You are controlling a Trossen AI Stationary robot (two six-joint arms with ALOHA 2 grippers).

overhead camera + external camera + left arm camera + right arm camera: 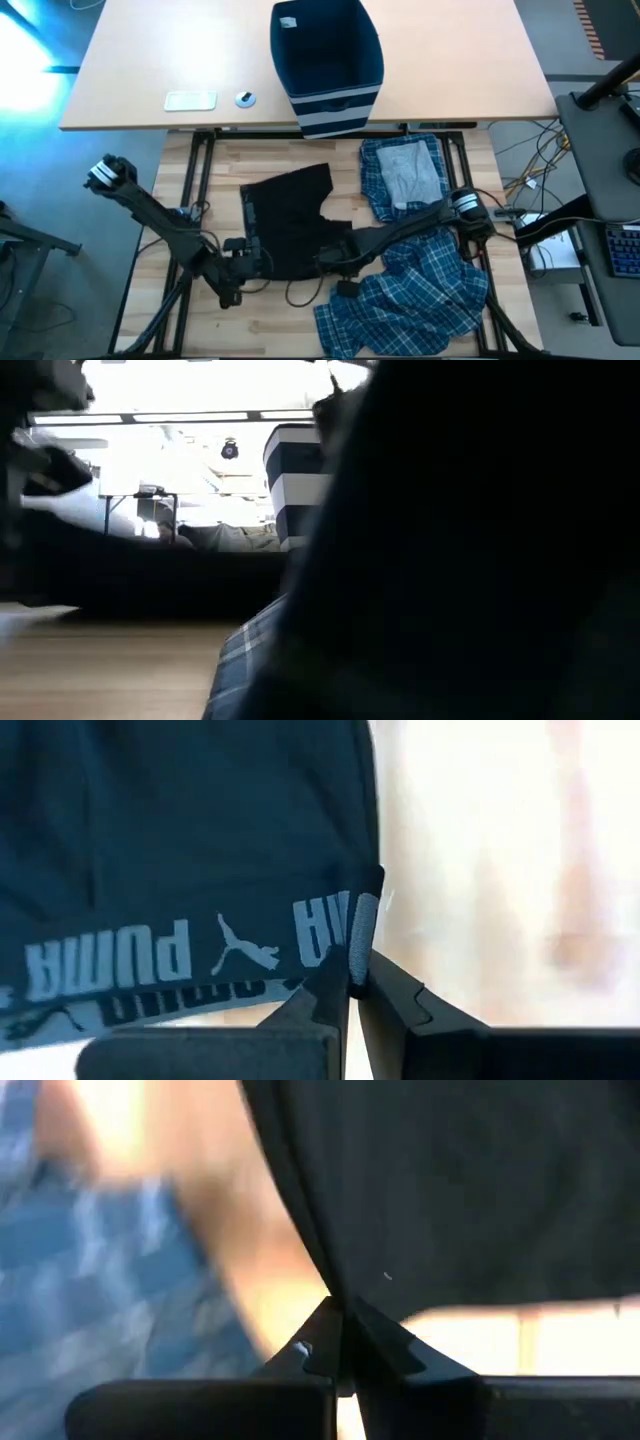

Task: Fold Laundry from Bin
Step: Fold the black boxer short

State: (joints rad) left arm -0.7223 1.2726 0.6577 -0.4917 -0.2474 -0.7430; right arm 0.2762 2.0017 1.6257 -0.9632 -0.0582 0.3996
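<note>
Both arms have hold of the small black piece [290, 220], which lies spread on the wooden table on the near side of the bin [326, 62], the robot's side. The left gripper [255, 255] has its jaws pressed together on the corner of the lettered waistband, as its wrist camera shows plainly, and the right gripper [330, 262] pinches a dark fold of the same garment at the edge facing away from the bin. The bin itself stands at the lip of the paler table, and it looks empty from above, though its depths are dark and I would not swear to it. To the right of the black piece, a folded plaid garment [385, 170] with the grey T-shirt [415, 175] on top lies just short of the bin, and a heap of plaid cloth [410, 295] sprawls farther from the bin still. So the step in hand seems to be the start of a fold on the black piece. The next move, I judge, calls for both grippers to lift together and carry that edge toward the bin, keeping the cloth taut between them so it lays over flat and does not drag the plaid heap along.
</note>
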